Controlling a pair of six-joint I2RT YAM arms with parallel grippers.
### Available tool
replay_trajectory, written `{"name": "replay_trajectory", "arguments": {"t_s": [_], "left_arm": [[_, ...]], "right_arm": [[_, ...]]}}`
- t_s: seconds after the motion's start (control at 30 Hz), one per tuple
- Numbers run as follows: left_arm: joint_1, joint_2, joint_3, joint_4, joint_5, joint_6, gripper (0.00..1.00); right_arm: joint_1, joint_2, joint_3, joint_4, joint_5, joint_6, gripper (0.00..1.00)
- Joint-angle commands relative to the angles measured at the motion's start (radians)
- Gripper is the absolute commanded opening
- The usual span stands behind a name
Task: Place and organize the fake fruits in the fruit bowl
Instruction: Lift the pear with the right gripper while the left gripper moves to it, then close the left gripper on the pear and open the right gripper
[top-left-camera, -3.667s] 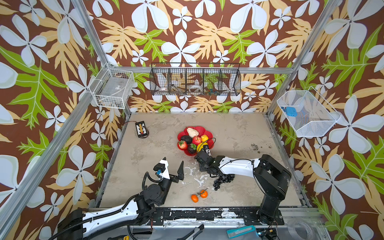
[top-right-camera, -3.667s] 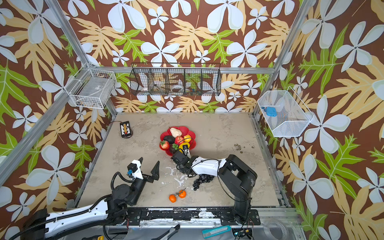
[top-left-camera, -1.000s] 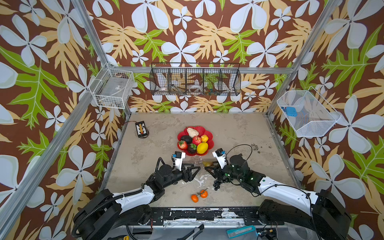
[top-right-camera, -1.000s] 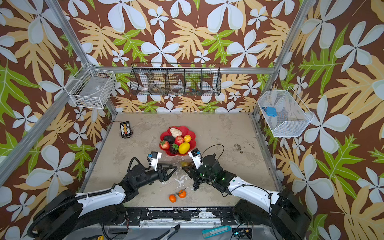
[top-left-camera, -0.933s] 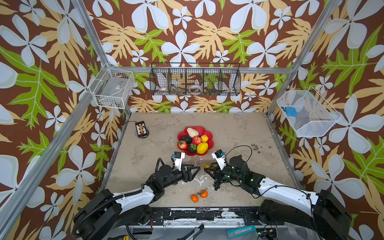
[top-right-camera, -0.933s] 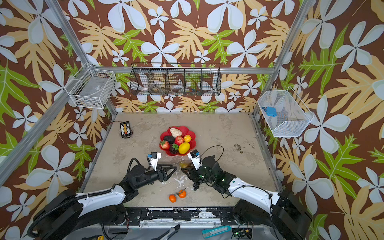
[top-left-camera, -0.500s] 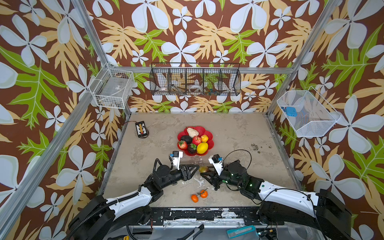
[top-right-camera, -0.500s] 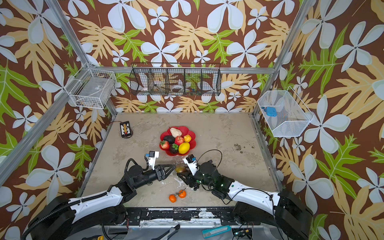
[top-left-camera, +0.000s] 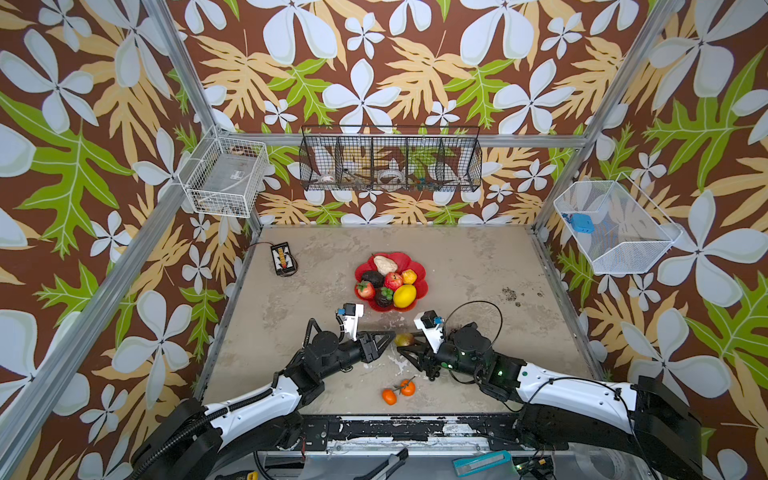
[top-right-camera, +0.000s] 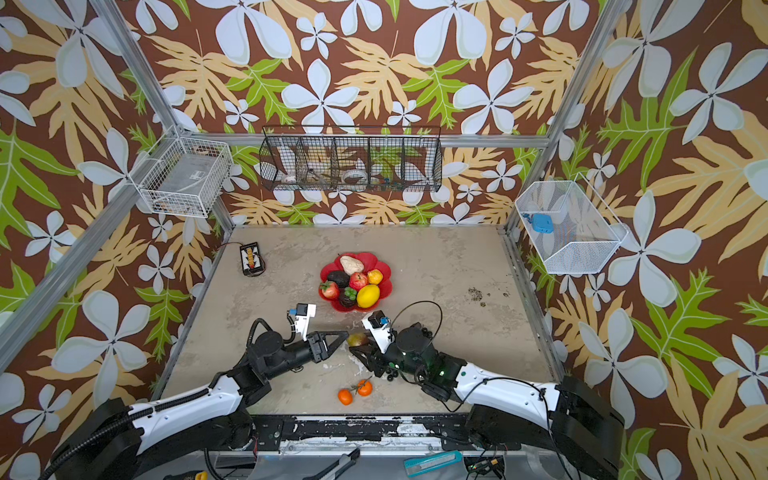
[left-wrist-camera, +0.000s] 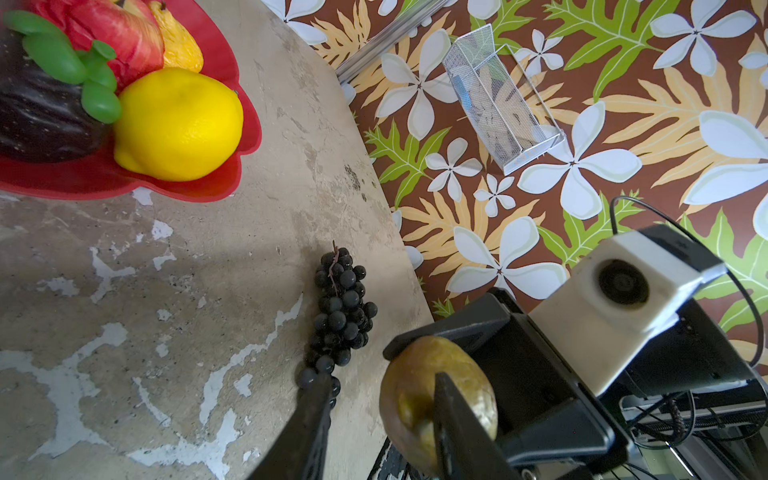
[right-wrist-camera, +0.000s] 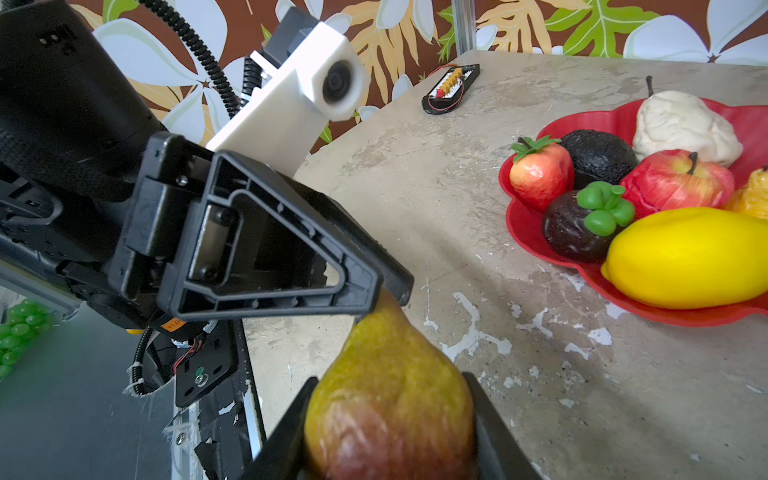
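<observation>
While right claw (right-wrist-camera: 390, 380) clamps a pear (left-wrist-camera: 411, 374) over the chipped table (top-left-camera: 457, 270) (floral walls (top-left-camera: 374, 62)), left claw (left-wrist-camera: 380, 378) stands part-open.

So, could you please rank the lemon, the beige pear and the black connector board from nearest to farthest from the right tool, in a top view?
1. The lemon, in the bowl, near side, just beyond the right tool.
2. The beige pear, at the bowl's far side.
3. The black connector board, far back left.
</observation>
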Motion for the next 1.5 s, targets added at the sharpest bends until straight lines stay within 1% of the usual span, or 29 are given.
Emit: {"name": "replay_trajectory", "arguments": {"t_s": [0.0,0.3,0.47,0.67,0.77,1.13,1.33,1.47], "left_arm": [[0.002,-0.008,-0.003,0.035,0.026,-0.026,0.39],[0.002,-0.011,-0.022,0.079,0.039,-0.052,0.33],[0.002,-0.011,-0.022,0.084,0.039,-0.053,0.28],[0.002,-0.014,-0.026,0.087,0.028,-0.056,0.26],[0.002,-0.020,-0.022,0.087,0.038,-0.055,0.20],[0.002,-0.029,-0.022,0.076,0.037,-0.050,0.14],[0.002,-0.026,-0.013,0.066,0.025,-0.053,0.07],[0.002,-0.025,0.003,0.051,0.015,-0.041,0.03]], "right_arm": [[0.005,0.006,0.006,0.042,0.020,-0.014,0.43],[0.015,0.028,0.014,0.055,0.024,-0.020,0.43],[0.025,0.041,0.016,0.056,0.032,-0.023,0.43],[0.040,0.044,0.014,0.062,0.043,-0.029,0.43],[0.044,0.047,0.017,0.058,0.053,-0.029,0.43],[0.048,0.069,0.028,0.058,0.071,-0.018,0.43],[0.048,0.063,0.023,0.062,0.070,-0.014,0.46],[0.048,0.056,0.023,0.055,0.092,-0.009,0.48]]}}
